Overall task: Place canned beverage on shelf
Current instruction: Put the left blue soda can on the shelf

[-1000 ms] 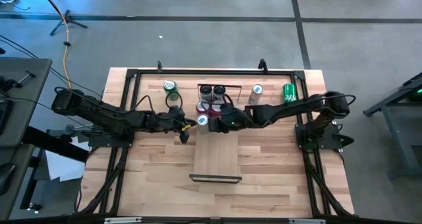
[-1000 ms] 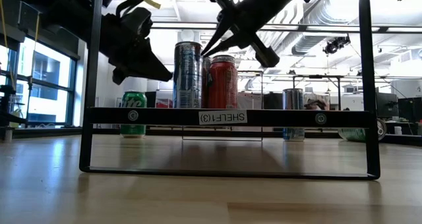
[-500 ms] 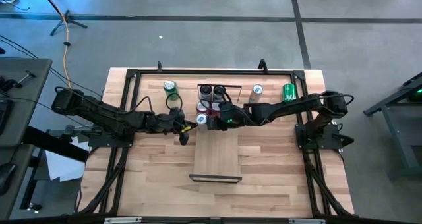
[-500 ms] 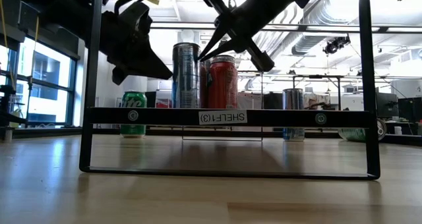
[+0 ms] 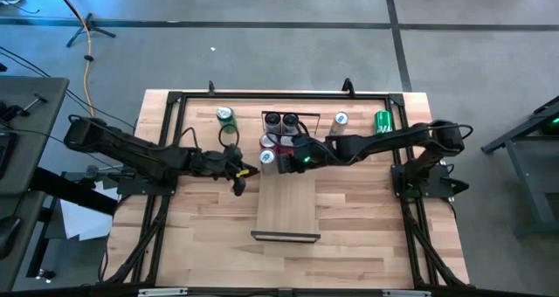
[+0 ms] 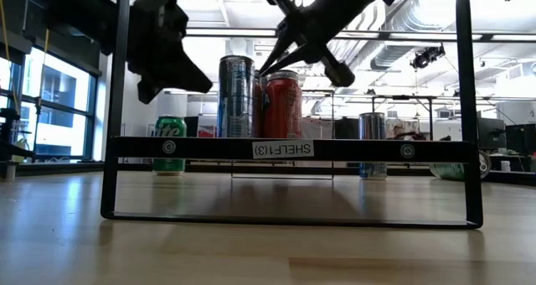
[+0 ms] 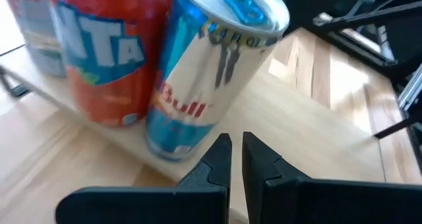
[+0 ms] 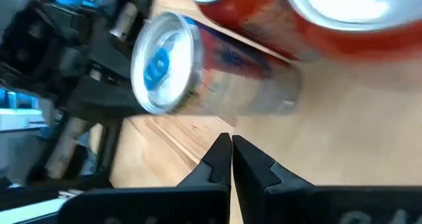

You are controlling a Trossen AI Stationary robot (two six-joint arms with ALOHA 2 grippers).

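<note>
The tall silver-and-blue energy drink can already stands on the long pale wood shelf, beside a red soda can. Both end effectors, left and right, are clenched with nothing held, and they're still moving beside the cans.

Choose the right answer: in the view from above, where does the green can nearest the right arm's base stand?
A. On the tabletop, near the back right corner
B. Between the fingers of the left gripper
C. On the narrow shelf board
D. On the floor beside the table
A. The green can stands on the tabletop near its back right corner, apart from the shelf and from both arms.
</note>
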